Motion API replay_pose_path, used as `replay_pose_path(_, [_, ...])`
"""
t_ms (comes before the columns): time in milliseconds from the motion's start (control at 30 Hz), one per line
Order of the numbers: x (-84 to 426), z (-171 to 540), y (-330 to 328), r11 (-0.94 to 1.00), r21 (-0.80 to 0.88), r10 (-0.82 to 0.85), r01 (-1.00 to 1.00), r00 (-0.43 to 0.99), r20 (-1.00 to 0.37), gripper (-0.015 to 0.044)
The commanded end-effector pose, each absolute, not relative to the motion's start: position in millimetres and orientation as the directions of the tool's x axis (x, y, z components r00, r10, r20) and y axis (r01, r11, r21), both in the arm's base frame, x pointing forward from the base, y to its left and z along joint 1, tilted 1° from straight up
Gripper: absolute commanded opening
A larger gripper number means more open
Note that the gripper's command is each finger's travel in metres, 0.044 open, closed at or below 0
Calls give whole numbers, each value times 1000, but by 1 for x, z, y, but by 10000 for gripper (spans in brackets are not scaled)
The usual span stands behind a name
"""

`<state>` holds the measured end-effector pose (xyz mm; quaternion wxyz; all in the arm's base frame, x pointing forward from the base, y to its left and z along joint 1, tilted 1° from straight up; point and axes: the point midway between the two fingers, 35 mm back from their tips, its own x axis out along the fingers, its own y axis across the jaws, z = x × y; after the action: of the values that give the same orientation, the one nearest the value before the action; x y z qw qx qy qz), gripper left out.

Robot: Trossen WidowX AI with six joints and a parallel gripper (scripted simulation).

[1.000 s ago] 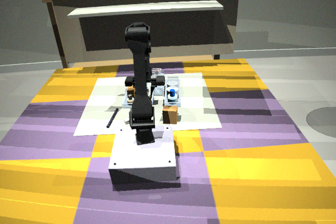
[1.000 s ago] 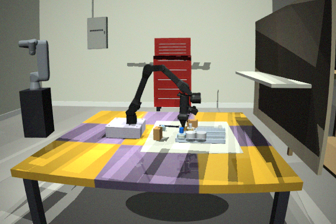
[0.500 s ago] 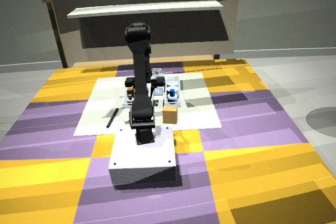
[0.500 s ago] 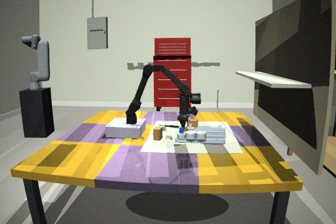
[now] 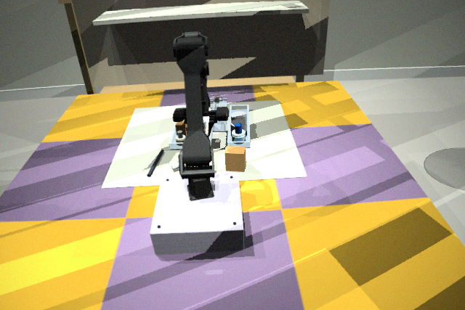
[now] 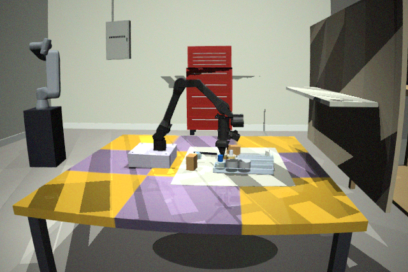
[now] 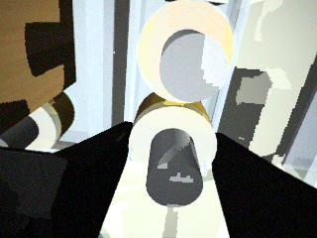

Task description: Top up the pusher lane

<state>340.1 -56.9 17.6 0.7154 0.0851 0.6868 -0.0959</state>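
My gripper (image 6: 221, 153) (image 7: 171, 135) points down and is shut on a jar (image 7: 173, 183) with a dark grey knob, a white collar and an amber body. Just ahead of it in the wrist view, a second jar (image 7: 185, 47) with a cream rim and a grey top stands between the pale blue walls of the lane (image 7: 133, 59). The two jars look touching or nearly so. The held jar is at the lane's front end; whether its base rests on the floor is hidden, as are the low front stop and the pusher plate. The top view has the arm covering the gripper.
A neighbouring lane on the left holds a grey-knobbed jar (image 5: 179, 136) (image 7: 50, 124) and a brown block (image 7: 30, 50). The right tray (image 5: 246, 144) holds a blue-knobbed jar (image 5: 237, 132) (image 6: 220, 158). An orange block (image 5: 235, 159) (image 6: 191, 162) and a black pen (image 5: 155, 162) lie nearer the base.
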Motion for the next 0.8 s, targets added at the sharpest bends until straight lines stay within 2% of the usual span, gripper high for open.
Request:
replay_pose_path(0, [344,15,-58,968,-11,-24,250,49,-998,0])
replay_pose_path(767, [343,12,-58,968,-11,-24,250,49,-998,0])
